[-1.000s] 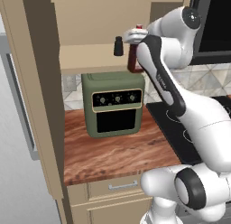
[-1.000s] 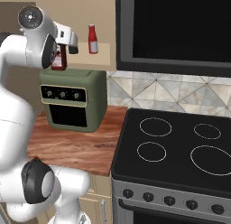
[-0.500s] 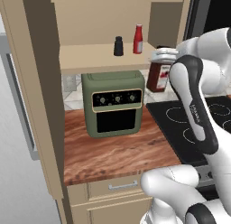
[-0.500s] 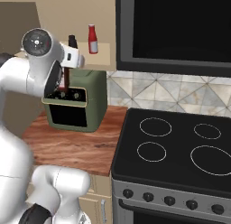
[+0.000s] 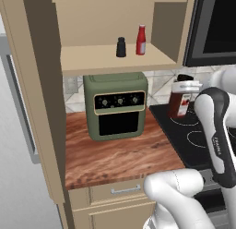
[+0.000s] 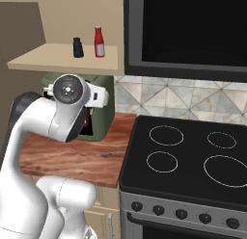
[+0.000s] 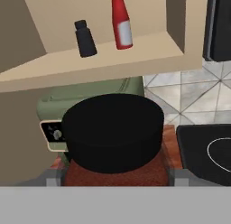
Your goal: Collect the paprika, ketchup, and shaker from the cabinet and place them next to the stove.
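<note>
Clamped around the tall dark reddish-brown paprika jar [image 5: 181, 99] with its black cap, my two-finger claw [image 7: 114, 177] carries it in the air. From the hand camera I see the wide black cap close up, the reddish jar body below it, and a grey finger pad [image 7: 53, 177] on either side of the jar. From the left base camera the jar hangs upright above the left edge of the black glass stove [image 5: 191, 135] with its thin white burner rings, just to the right of the olive-green toaster oven [image 5: 117, 105]; I can't tell whether its base touches the glass. The white arm [image 6: 58, 125] bends across the wooden countertop [image 6: 77, 156] in the right base camera and hides the jar from that side.

Up in the light tan wooden cabinet [image 5: 110, 59], the small all-black shaker [image 5: 120, 47] and the slim bright red ketchup bottle [image 5: 141, 40] with a pale label band stand upright on the shelf, the shaker to the left, the two near each other but not touching. Both sit toward the right end of the shelf.
</note>
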Robot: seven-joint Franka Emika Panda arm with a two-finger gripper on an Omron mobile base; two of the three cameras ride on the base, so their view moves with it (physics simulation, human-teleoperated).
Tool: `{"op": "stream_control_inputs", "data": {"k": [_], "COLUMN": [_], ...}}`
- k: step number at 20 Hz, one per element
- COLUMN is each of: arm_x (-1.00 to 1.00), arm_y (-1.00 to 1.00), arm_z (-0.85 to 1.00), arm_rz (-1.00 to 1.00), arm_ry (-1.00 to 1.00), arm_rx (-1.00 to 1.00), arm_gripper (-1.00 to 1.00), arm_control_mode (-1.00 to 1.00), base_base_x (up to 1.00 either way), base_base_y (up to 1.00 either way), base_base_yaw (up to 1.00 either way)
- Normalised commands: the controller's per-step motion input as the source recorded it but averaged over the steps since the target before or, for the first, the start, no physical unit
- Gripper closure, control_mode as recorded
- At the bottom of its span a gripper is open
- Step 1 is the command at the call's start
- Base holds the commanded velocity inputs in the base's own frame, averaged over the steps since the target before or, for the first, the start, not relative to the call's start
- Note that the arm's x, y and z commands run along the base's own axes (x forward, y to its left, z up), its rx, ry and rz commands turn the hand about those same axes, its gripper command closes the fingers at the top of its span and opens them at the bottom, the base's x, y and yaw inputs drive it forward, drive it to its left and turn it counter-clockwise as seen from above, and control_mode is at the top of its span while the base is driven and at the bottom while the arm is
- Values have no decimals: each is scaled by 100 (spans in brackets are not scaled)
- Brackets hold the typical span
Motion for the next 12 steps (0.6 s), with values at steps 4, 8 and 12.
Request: {"op": "stream_control_inputs", "data": {"k": [4,8,12], "arm_x": [0,31,50], "arm_y": [-23,-7,0], "arm_z": [-53,-40,-27], "arm_rz": [6,9,18], "arm_ry": [-3,-1,-1], "arm_rx": [-11,-5,0], "arm_gripper": [100,100,100], "arm_control_mode": [-100,-100,-100], "base_base_x": [0,0,0], "base_base_y": [0,0,0], "base_base_yaw": [0,0,0]}}
